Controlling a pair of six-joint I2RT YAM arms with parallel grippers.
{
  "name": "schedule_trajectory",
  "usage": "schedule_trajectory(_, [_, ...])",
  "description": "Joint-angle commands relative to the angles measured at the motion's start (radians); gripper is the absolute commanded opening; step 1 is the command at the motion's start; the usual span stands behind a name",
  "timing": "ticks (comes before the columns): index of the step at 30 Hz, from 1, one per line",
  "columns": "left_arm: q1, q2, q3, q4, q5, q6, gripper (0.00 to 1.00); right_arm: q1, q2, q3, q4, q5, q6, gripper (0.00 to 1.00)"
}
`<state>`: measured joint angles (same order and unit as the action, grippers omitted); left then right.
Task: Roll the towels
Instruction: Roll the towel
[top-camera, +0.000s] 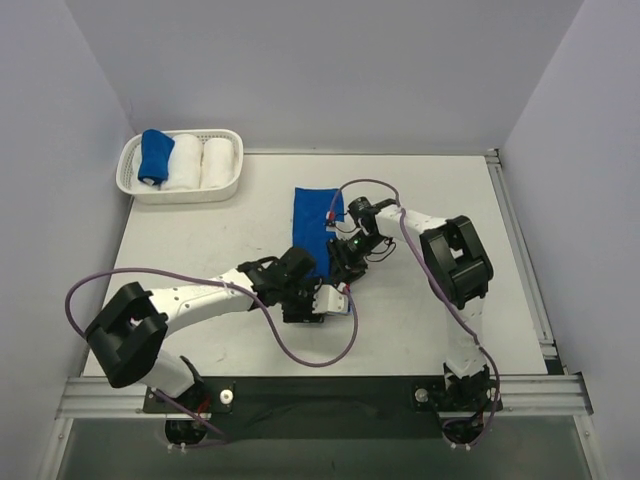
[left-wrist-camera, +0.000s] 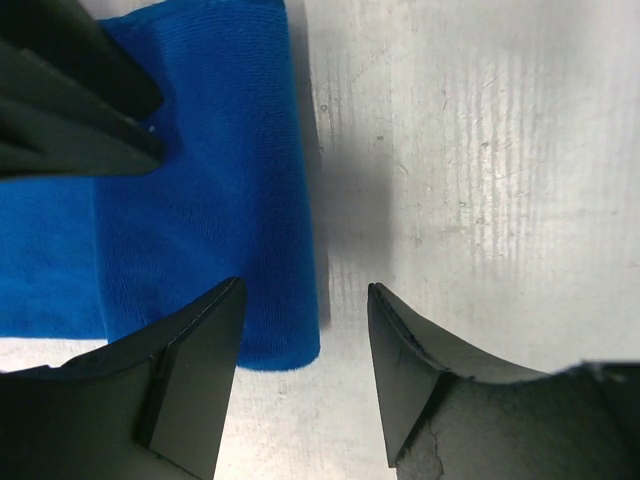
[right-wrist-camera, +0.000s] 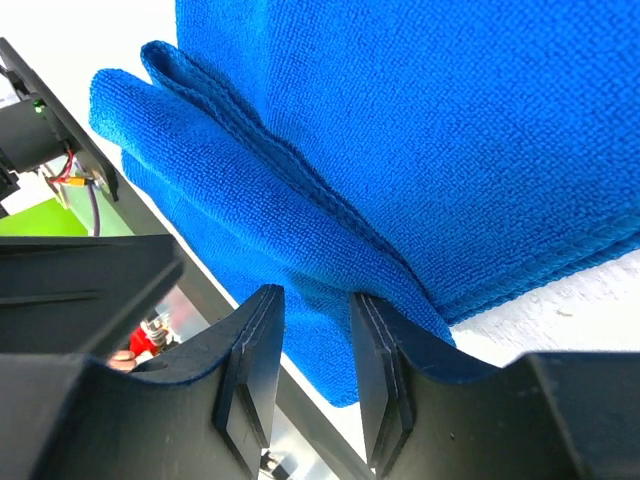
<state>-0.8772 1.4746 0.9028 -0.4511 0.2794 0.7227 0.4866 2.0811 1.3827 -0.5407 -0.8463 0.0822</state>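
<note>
Towel (top-camera: 316, 222) mid-frame; right end effector (right-wrist-camera: 315, 305) pinches its folded edge; left end effector (left-wrist-camera: 305, 300) agape, empty, over corner.

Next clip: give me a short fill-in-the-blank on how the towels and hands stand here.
1. The basket holds one rolled blue towel and ___ white rolls.
2. The right hand pinches a fold of the flat towel lying on the ___.
3. The left hand is ___, gripping nothing.
Missing: two; table; open.
</note>
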Motion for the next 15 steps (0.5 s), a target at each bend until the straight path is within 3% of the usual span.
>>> schedule_trajectory(1, [-0.049, 0.024, -0.002, 0.115, -0.158, 0.089, 0.62, 0.015, -0.061, 0.029, -0.021, 0.035, -0.012, 0.33])
schedule_trajectory(8, [-0.042, 0.018, 0.005, 0.118, -0.155, 0.049, 0.61, 0.033, -0.107, 0.045, -0.019, 0.035, -0.038, 0.34])
schedule_trajectory(10, [0.082, 0.001, 0.042, 0.063, -0.053, -0.009, 0.59, 0.029, -0.130, 0.038, -0.022, 0.053, -0.053, 0.35])
schedule_trajectory(11, [0.146, 0.007, 0.107, 0.027, 0.110, -0.060, 0.58, 0.023, -0.138, 0.038, -0.027, 0.055, -0.058, 0.35])
schedule_trajectory(13, [0.246, 0.018, 0.163, -0.078, 0.266, -0.080, 0.55, 0.004, -0.165, 0.027, -0.033, 0.047, -0.058, 0.36])
schedule_trajectory(15, [0.346, 0.035, 0.203, -0.095, 0.355, -0.129, 0.54, -0.008, -0.184, 0.019, -0.033, 0.030, -0.055, 0.38])
